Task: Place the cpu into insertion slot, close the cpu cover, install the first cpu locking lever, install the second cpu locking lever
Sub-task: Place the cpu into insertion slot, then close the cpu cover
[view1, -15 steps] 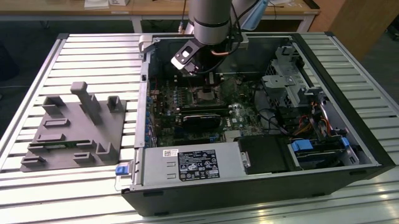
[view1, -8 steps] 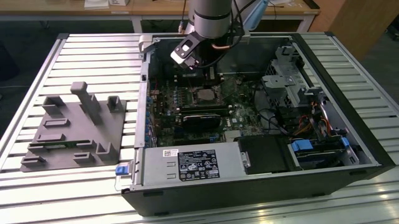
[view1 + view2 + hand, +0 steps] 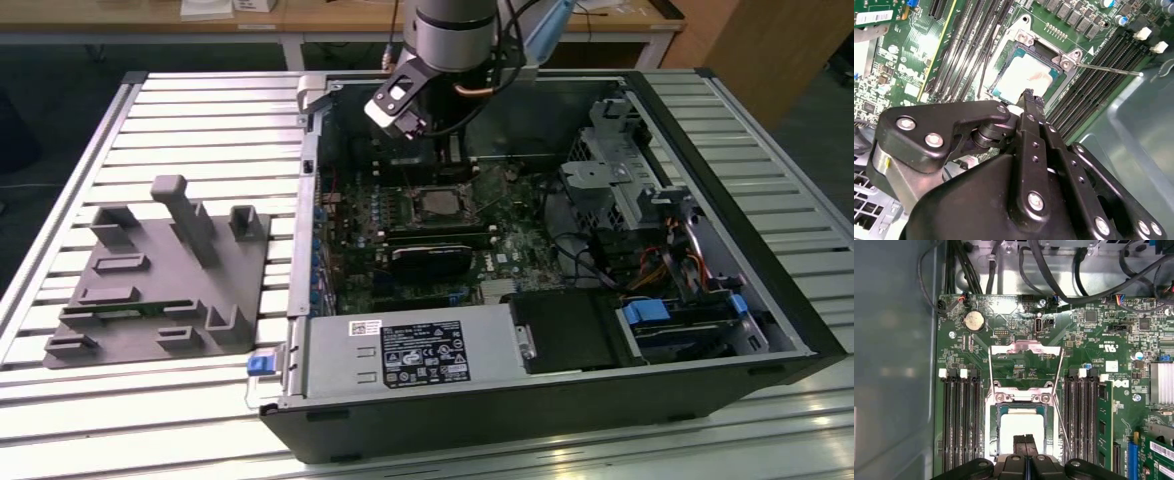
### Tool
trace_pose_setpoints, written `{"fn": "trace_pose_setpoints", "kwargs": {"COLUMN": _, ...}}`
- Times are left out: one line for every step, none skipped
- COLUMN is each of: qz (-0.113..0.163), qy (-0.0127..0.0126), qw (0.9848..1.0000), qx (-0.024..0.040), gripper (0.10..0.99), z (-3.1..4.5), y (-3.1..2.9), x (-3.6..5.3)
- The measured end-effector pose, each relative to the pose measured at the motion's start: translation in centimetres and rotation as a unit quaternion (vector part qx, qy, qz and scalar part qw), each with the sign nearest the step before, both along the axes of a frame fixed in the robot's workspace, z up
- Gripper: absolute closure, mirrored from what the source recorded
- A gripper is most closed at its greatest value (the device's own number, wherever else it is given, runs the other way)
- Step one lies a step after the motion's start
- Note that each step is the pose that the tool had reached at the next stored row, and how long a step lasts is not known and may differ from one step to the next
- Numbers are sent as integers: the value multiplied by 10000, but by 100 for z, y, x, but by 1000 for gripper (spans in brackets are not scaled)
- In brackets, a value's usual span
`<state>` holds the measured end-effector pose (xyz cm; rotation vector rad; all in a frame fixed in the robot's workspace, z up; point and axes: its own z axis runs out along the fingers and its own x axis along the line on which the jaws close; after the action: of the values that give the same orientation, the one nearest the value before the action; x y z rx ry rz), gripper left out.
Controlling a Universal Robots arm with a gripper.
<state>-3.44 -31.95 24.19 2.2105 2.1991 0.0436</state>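
Note:
The cpu lies flat in the insertion slot, its pale face showing in both wrist views. The cpu cover is a silver frame swung open, tilted up past the socket. Thin locking lever rods stand free beside the socket. My gripper hangs above the cpu's near edge, fingers shut together with nothing between them. In the exterior view my gripper is high over the socket inside the open computer case.
Long black memory slots flank the socket on both sides. Cables run between the board and the drive bays. A grey fixture block sits on the slatted table at the exterior view's left. Drive bays and a power supply crowd the case.

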Motion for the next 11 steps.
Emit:
{"fn": "trace_pose_setpoints", "kwargs": {"qz": 0, "qy": 0, "qw": 10000, "qx": 0, "gripper": 980, "z": 16, "y": 0, "x": 0}}
{"fn": "trace_pose_setpoints", "kwargs": {"qz": 0, "qy": 0, "qw": 10000, "qx": 0, "gripper": 980, "z": 30, "y": 0, "x": 0}}
{"fn": "trace_pose_setpoints", "kwargs": {"qz": 0, "qy": 0, "qw": 10000, "qx": 0, "gripper": 980, "z": 44, "y": 0, "x": 0}}
{"fn": "trace_pose_setpoints", "kwargs": {"qz": 0, "qy": 0, "qw": 10000, "qx": 0, "gripper": 980, "z": 57, "y": 0, "x": 0}}
{"fn": "trace_pose_setpoints", "kwargs": {"qz": 0, "qy": 0, "qw": 10000, "qx": 0, "gripper": 980, "z": 67, "y": 0, "x": 0}}
{"fn": "trace_pose_setpoints", "kwargs": {"qz": 0, "qy": 0, "qw": 10000, "qx": 0, "gripper": 980, "z": 74, "y": 0, "x": 0}}
{"fn": "trace_pose_setpoints", "kwargs": {"qz": 0, "qy": 0, "qw": 10000, "qx": 1, "gripper": 980, "z": 76, "y": 0, "x": 0}}
{"fn": "trace_pose_setpoints", "kwargs": {"qz": 0, "qy": -1, "qw": 10000, "qx": 1, "gripper": 980, "z": 76, "y": 0, "x": 0}}
{"fn": "trace_pose_setpoints", "kwargs": {"qz": 0, "qy": 0, "qw": 10000, "qx": 0, "gripper": 980, "z": 79, "y": 0, "x": 0}}
{"fn": "trace_pose_setpoints", "kwargs": {"qz": 0, "qy": 0, "qw": 10000, "qx": 0, "gripper": 980, "z": 81, "y": 0, "x": 0}}
{"fn": "trace_pose_setpoints", "kwargs": {"qz": 0, "qy": 0, "qw": 10000, "qx": 0, "gripper": 980, "z": 81, "y": 0, "x": 0}}
